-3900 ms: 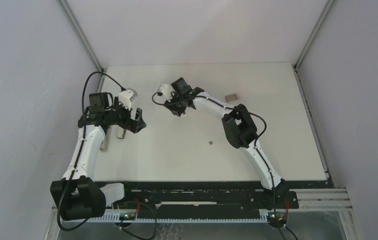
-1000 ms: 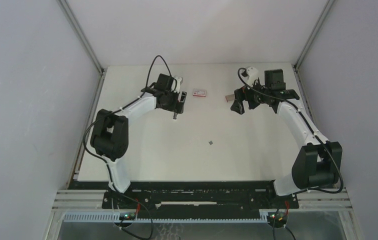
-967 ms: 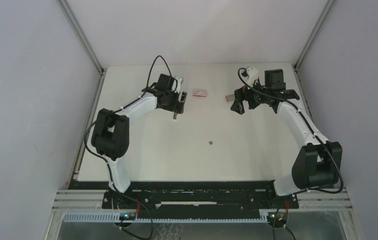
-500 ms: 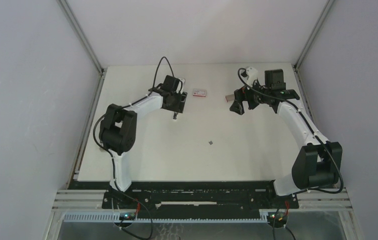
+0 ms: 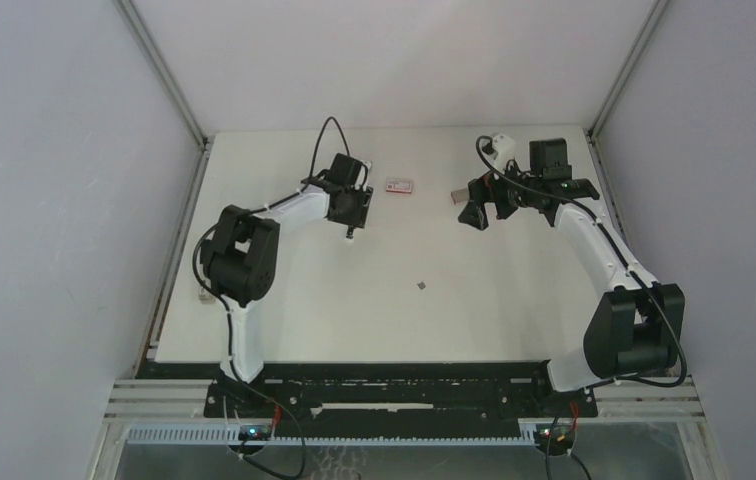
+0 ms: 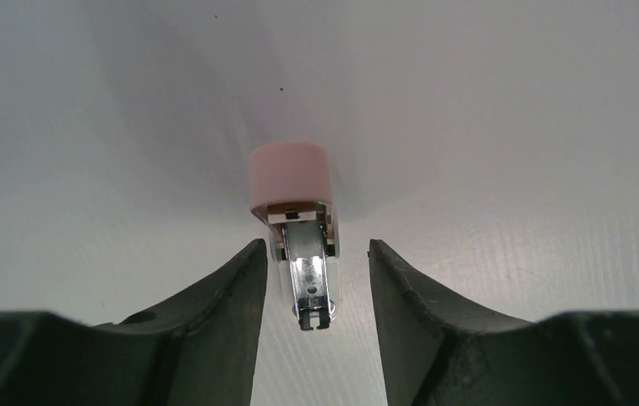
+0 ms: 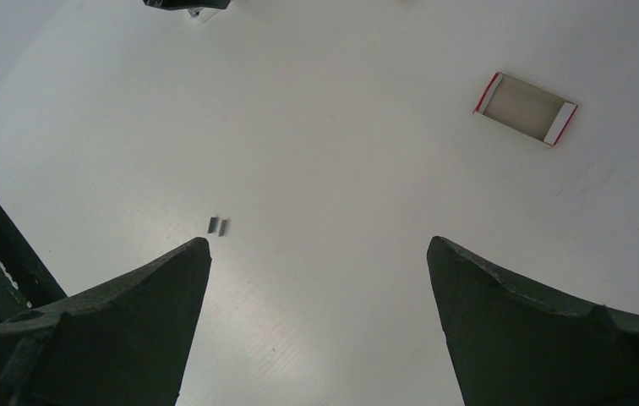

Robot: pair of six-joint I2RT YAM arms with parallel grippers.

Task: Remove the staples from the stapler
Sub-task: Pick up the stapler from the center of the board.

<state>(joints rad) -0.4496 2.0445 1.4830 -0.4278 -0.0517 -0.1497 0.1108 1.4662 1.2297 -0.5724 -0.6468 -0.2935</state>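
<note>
Narrowing its fingers, the left hand (image 5: 354,205) has settled at the far side of the table (image 5: 284,320) as its elbow swung inward; the right hand (image 5: 476,212) rose, moved right and opened. Left wrist: fingers straddle the pink stapler (image 6: 297,211), a gap remaining, so a grasp looks imminent. Right wrist: that hand gapes empty above loose staples (image 7: 218,225) mid-table; whether more remain loaded is unclear.

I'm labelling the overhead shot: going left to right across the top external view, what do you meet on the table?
Left gripper → red-and-white box → staples → right gripper. The stapler overlaps the left gripper, so it is left out.
</note>
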